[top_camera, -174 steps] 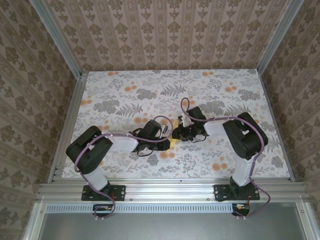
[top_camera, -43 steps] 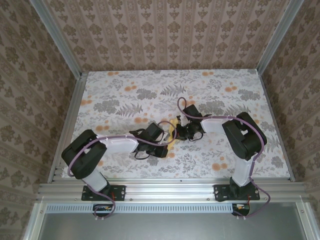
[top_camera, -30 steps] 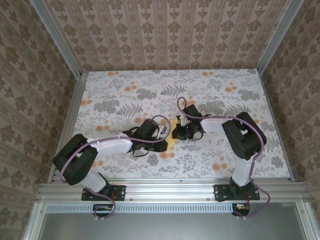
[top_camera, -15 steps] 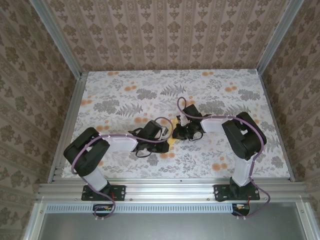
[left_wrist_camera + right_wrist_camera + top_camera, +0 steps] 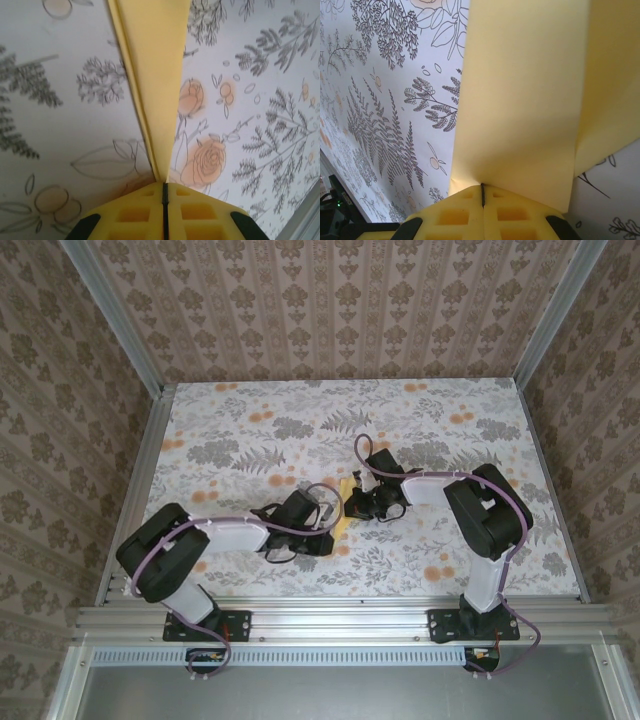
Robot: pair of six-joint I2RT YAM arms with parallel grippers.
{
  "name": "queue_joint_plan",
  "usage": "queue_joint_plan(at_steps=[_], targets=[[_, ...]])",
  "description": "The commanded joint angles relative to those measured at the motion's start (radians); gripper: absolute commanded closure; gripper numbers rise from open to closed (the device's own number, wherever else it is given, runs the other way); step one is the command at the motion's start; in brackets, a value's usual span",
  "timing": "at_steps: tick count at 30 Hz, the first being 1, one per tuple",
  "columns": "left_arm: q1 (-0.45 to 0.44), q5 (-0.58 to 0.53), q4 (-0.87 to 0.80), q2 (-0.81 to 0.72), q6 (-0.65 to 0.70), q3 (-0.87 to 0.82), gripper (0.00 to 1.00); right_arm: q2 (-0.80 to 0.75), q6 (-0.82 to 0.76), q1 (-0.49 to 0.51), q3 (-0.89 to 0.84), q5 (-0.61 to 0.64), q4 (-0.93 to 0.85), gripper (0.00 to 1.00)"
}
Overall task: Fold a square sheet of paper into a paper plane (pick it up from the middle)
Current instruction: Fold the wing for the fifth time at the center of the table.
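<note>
The sheet of paper (image 5: 343, 522) is pale yellow and folded, held above the middle of the flowered table (image 5: 450, 430) between my two grippers. In the left wrist view the paper (image 5: 155, 65) narrows to a slim layered point that ends in the closed seam of my left gripper (image 5: 164, 185). In the right wrist view a broad flap of the paper (image 5: 520, 100) rises from the closed seam of my right gripper (image 5: 481, 188). From above, the left gripper (image 5: 327, 521) and the right gripper (image 5: 356, 504) nearly meet, and they hide most of the paper.
Aluminium rails run along the near edge (image 5: 340, 615) and the left side (image 5: 140, 490) of the table. Patterned walls close in the back and both sides. Orange printed flowers (image 5: 435, 572) dot the table cover.
The left arm has shifted, its elbow swinging left and toward the near edge, and its gripper sits slightly nearer. The right arm has stayed still. Both grippers remain shut on the paper.
</note>
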Motion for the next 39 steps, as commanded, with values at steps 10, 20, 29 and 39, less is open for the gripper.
queue_joint_plan(at_steps=[10,20,29,39], targets=[[0.016,-0.158,0.163,-0.105,-0.181,-0.023,0.91,0.083,0.001,-0.008,-0.021,0.126,-0.072,0.94],[0.012,-0.133,0.235,0.079,-0.214,0.060,0.94,0.080,0.006,-0.008,-0.018,0.114,-0.067,0.94],[0.019,-0.180,0.206,0.096,-0.232,0.021,0.96,0.068,0.004,-0.008,-0.016,0.091,-0.061,0.94],[0.019,-0.194,0.151,0.103,-0.231,-0.024,0.97,-0.078,0.063,-0.050,0.024,0.018,0.030,0.81]])
